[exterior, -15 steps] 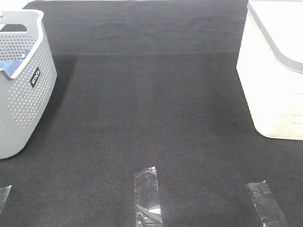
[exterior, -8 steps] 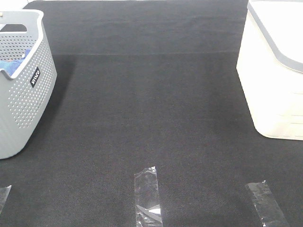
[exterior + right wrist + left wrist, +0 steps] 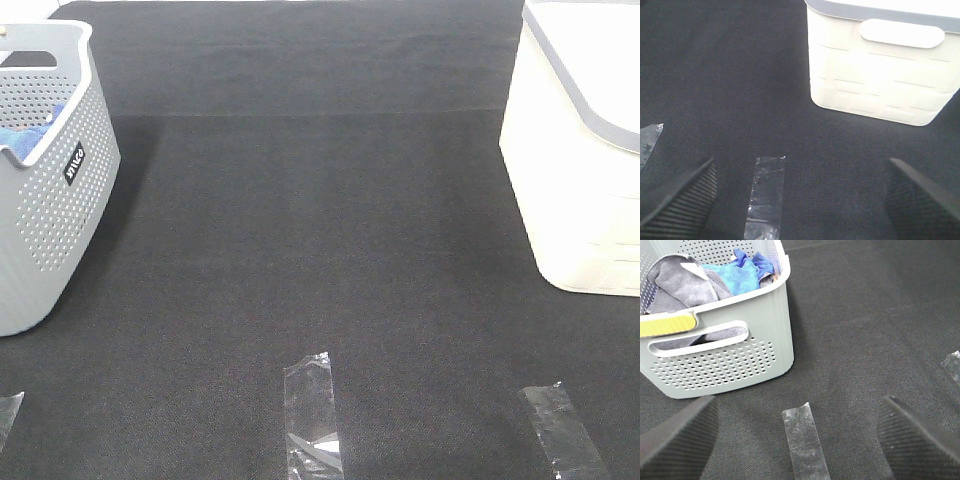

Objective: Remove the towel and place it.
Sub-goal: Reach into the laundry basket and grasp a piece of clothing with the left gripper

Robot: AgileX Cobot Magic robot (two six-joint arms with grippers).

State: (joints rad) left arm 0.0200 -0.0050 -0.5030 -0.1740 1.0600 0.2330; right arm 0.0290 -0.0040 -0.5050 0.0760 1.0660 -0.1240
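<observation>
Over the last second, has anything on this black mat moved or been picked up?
Nothing visibly changed. In the high view the grey basket, the blue cloth showing inside it, the white bin and the tape strips sit where they were. The towel lies in the basket, untouched. The left gripper and right gripper are open and hold nothing.

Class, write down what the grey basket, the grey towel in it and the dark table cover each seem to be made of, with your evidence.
The basket looks like moulded plastic, matte: smooth walls, regular rows of holes. The towel looks like soft pile fabric, perhaps microfibre or terry: fuzzy surface, limp folds. The table cover is probably woven cloth, matte: a fine grain shows.
</observation>
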